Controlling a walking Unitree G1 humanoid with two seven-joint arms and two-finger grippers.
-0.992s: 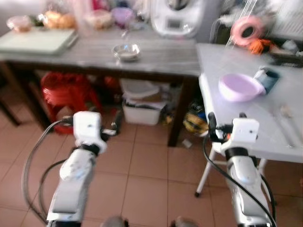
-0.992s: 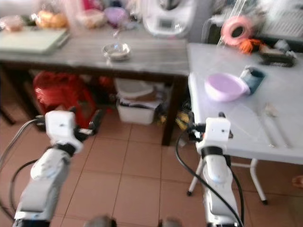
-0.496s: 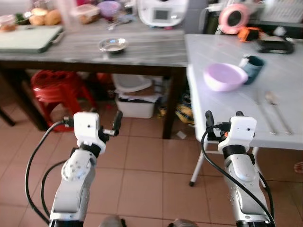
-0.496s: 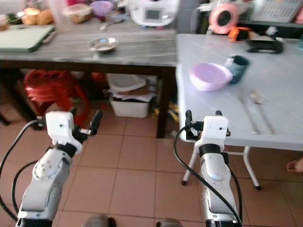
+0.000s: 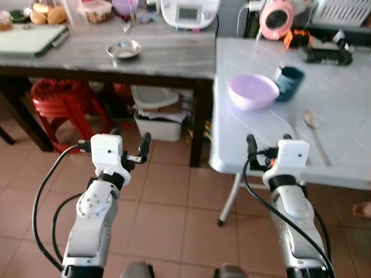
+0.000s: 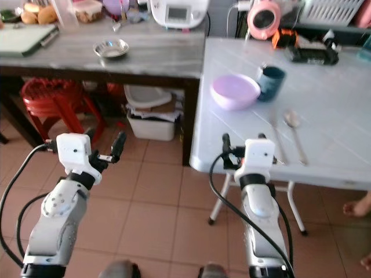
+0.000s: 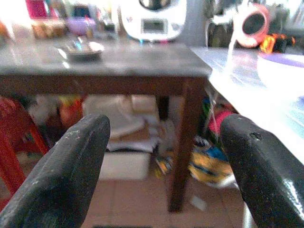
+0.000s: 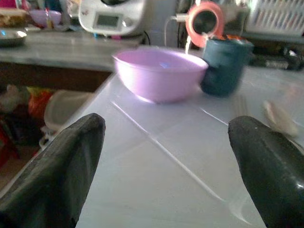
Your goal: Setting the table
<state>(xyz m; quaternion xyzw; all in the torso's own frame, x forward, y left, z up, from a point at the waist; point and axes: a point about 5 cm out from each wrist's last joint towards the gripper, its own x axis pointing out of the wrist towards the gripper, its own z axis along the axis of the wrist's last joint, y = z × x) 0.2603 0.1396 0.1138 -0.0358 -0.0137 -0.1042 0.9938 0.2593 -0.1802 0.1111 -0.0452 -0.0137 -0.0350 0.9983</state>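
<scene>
On the white table (image 5: pixel 348 124) stand a purple bowl (image 5: pixel 253 91) and, just behind it to the right, a teal cup (image 5: pixel 288 76). A spoon (image 5: pixel 311 120) and a thin utensil lie nearer the front edge. My right gripper (image 5: pixel 268 142) hovers open and empty at that front edge; in the right wrist view the bowl (image 8: pixel 159 73) and cup (image 8: pixel 225 66) lie ahead between the fingers (image 8: pixel 57 175). Over the tiled floor, my left gripper (image 5: pixel 128 138) is held open and empty in front of the grey table (image 5: pixel 168 58).
The grey table carries a small steel bowl (image 5: pixel 123 49), a white appliance (image 5: pixel 188 10), a cutting board and food containers. Below it sit a red stool (image 5: pixel 61 95) and a white bin (image 5: pixel 159 119). A person's foot (image 5: pixel 362 208) shows at the right.
The camera has moved back a little and to the right, so the white table is slightly farther away and sharper. Both arms keep the same pose, grippers still open.
</scene>
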